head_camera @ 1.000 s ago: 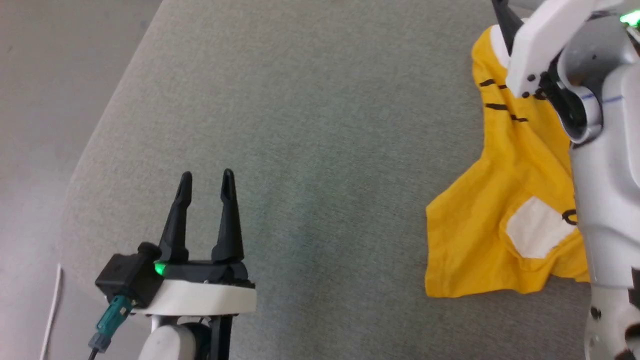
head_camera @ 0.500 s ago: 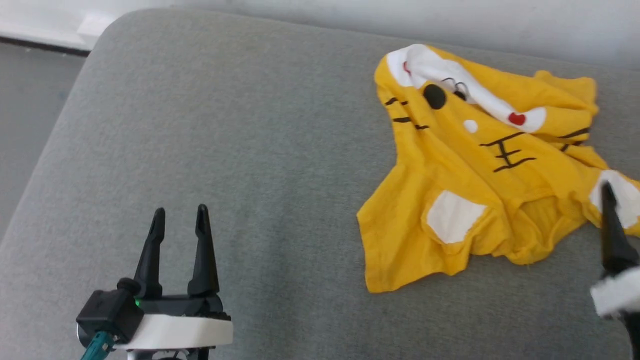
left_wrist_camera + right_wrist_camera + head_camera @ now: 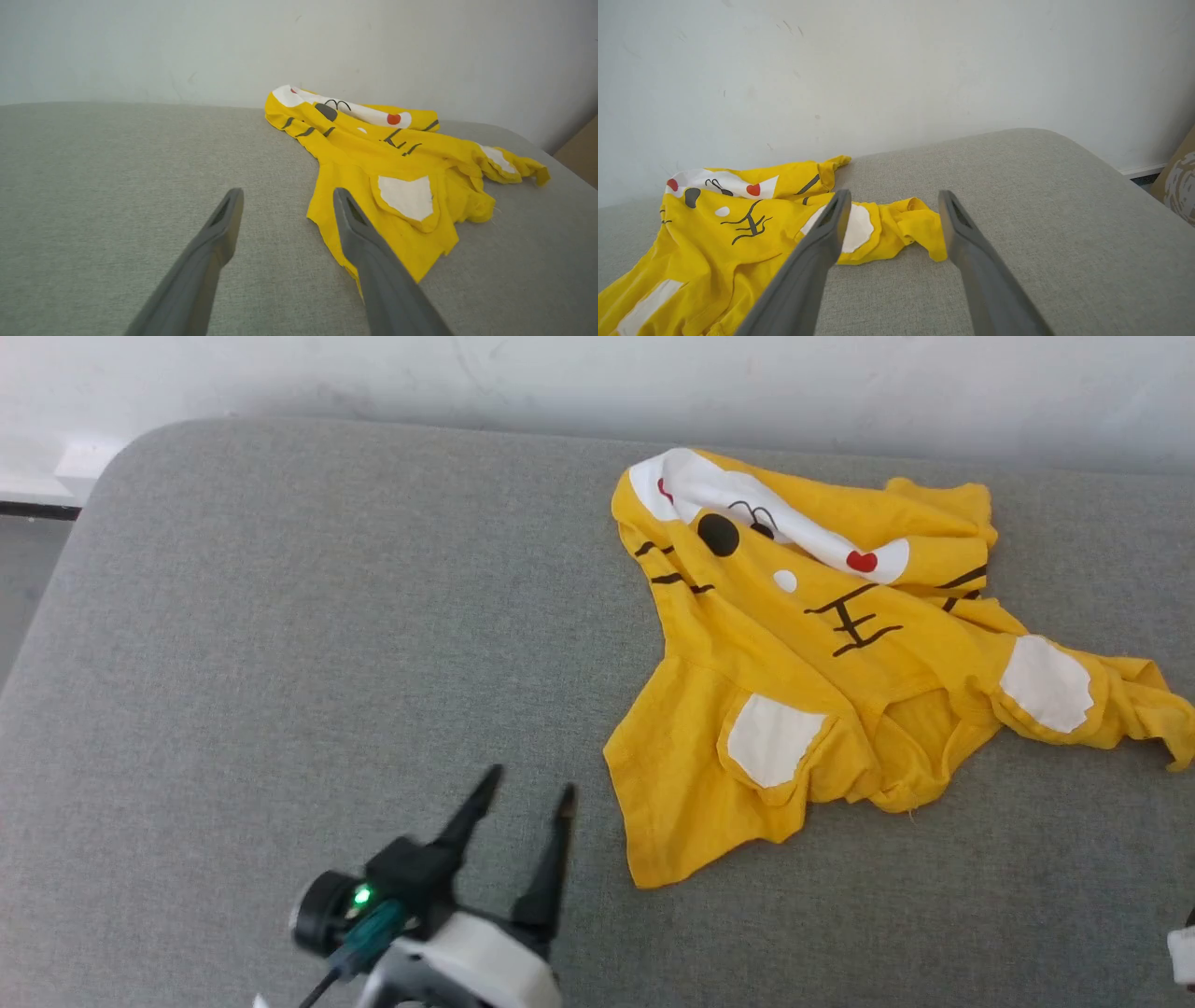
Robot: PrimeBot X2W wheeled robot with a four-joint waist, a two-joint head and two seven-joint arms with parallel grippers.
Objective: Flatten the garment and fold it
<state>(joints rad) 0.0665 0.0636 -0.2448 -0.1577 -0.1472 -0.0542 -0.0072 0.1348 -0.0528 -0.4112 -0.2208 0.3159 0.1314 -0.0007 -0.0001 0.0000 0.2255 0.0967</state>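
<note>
Head view | garment (image 3: pixel 794 644) lies crumpled, print side up, on the right part of the grey cushion (image 3: pixel 327 616), close to the pale wall (image 3: pixel 560 373) | left gripper (image 3: pixel 529 782) just beside its near-left corner, fingers spread, empty | right wrist view: right gripper (image 3: pixel 894 196) fingers spread, empty, pointing at the bunched sleeve end
</note>
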